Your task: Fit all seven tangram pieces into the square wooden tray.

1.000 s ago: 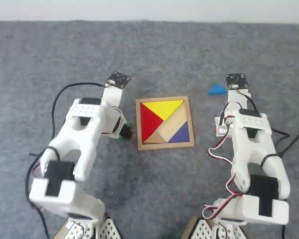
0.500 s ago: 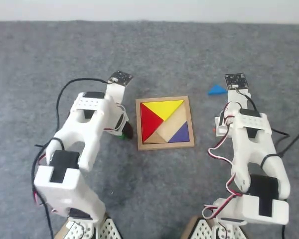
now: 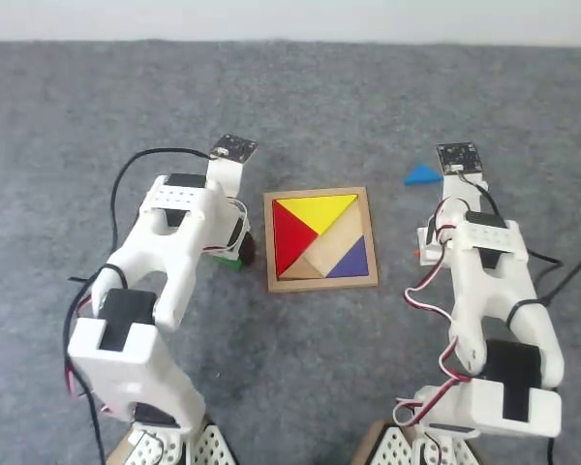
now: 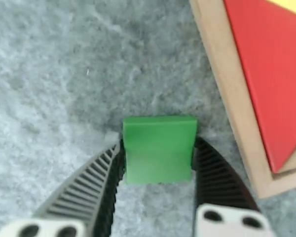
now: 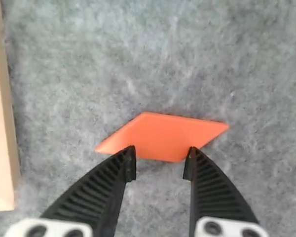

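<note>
The square wooden tray point(image 3: 370, 237) lies between the arms and holds a yellow triangle point(image 3: 318, 210), a red triangle point(image 3: 289, 237) and a blue triangle point(image 3: 352, 260). Just off the tray's left edge, my left gripper point(image 4: 158, 165) is shut on a green square point(image 4: 159, 148) that rests on the carpet. The tray wall point(image 4: 222, 94) and the red triangle point(image 4: 266, 64) are close beside it. To the right of the tray, my right gripper point(image 5: 160, 160) stands open over the near edge of an orange parallelogram point(image 5: 163, 134), which lies flat.
A small blue triangle point(image 3: 422, 174) lies on the grey carpet beyond the right arm. Bare wood point(image 3: 324, 254) shows in the tray's lower middle. The tray's edge point(image 5: 0, 98) appears beside the orange piece.
The left arm has swung its upper links toward the tray, and its gripper has edged slightly right. The right arm has not moved.
</note>
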Robot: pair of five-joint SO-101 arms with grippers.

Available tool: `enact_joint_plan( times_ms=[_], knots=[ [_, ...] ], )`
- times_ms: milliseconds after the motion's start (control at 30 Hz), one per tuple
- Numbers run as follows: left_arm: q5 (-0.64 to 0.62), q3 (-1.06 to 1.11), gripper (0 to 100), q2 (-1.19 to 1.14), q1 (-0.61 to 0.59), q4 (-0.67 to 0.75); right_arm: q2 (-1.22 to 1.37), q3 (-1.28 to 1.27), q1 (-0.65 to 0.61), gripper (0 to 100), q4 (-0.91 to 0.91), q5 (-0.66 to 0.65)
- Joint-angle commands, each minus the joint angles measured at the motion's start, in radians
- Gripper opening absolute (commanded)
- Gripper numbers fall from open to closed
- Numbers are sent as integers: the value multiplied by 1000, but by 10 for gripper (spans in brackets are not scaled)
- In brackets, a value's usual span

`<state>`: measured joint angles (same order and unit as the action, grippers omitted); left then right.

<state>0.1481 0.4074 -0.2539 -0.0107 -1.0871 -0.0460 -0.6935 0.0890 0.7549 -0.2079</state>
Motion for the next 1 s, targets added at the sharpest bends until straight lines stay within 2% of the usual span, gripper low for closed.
enact_joint_plan(
  times_ms=[0,133,400,667,833,967],
  knots=[
    [-11,-39,179,5,3,-6,-58,6,10,165,-15,-11],
    [-6,1,141,38,3,12,-58,6,10,165,-15,-11],
    [51,331,141,353,14,222,-59,6,10,165,-16,-11],
    [49,315,137,319,101,164,-61,6,12,165,-16,-11],
    [46,306,68,311,106,166,-62,6,13,165,-16,-9],
    [49,309,58,311,109,166,-65,6,13,165,-16,-9]
  ],
)
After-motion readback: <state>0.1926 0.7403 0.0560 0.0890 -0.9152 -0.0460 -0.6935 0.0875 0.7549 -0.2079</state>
